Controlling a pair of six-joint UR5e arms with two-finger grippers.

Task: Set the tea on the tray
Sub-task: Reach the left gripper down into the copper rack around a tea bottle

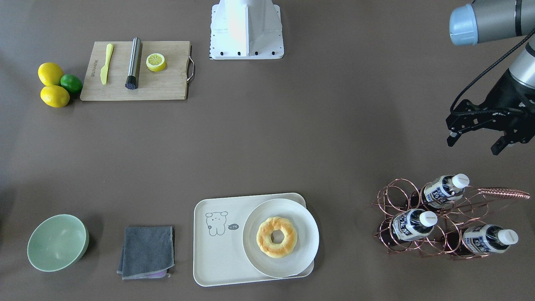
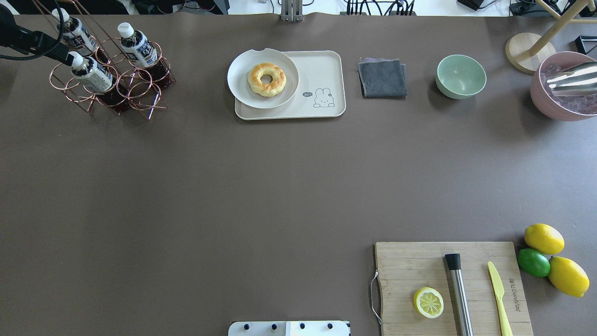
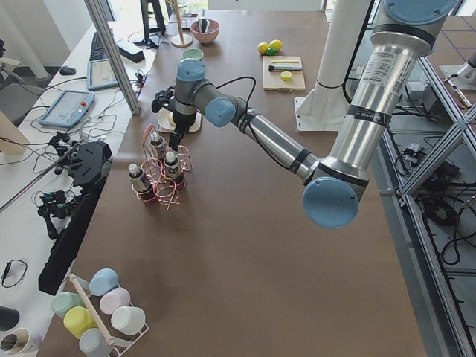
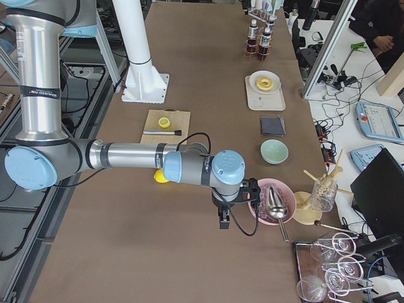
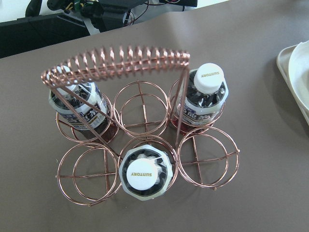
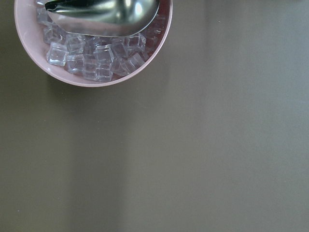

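Note:
Three tea bottles stand in a copper wire rack: one at the robot's side, one in the middle and one at the far edge. They also show in the overhead view and the left wrist view. My left gripper is open and empty, hanging above the table just on the robot's side of the rack. The cream tray with the rabbit drawing lies at the table's far middle. My right gripper shows only in the exterior right view, and it is open.
A white plate with a doughnut covers half of the tray. A grey cloth and a green bowl lie beside it. A pink bowl of ice holds a metal scoop. A cutting board has lemons beside it.

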